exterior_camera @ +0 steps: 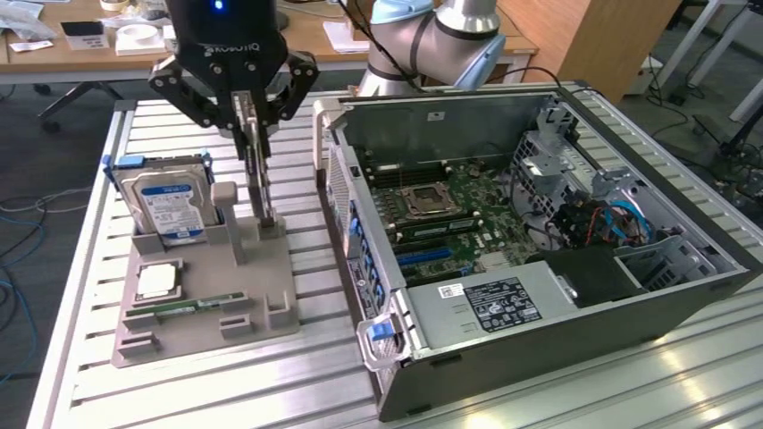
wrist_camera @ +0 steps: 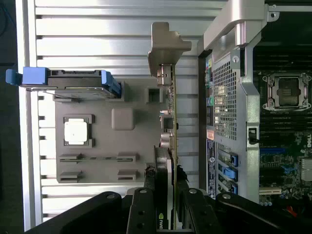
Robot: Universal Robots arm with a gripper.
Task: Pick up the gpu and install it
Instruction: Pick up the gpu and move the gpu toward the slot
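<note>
1 hand [wrist_camera: 171, 171], seemingly clamped on 1 upright gpu [wrist_camera: 172, 92] in 1 grey holder [wrist_camera: 102, 141] beside 1 hard drive [exterior_camera: 171, 201]

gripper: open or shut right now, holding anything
Gripper: closed on the gpu, fingers clamped on either side of the upright card.

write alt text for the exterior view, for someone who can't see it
The robot's fingers are closed on the gpu, a thin card standing upright in a grey holder on a slatted table. A hard drive stands in the holder toward the exterior view's left; an open computer case lies toward its right.
</note>
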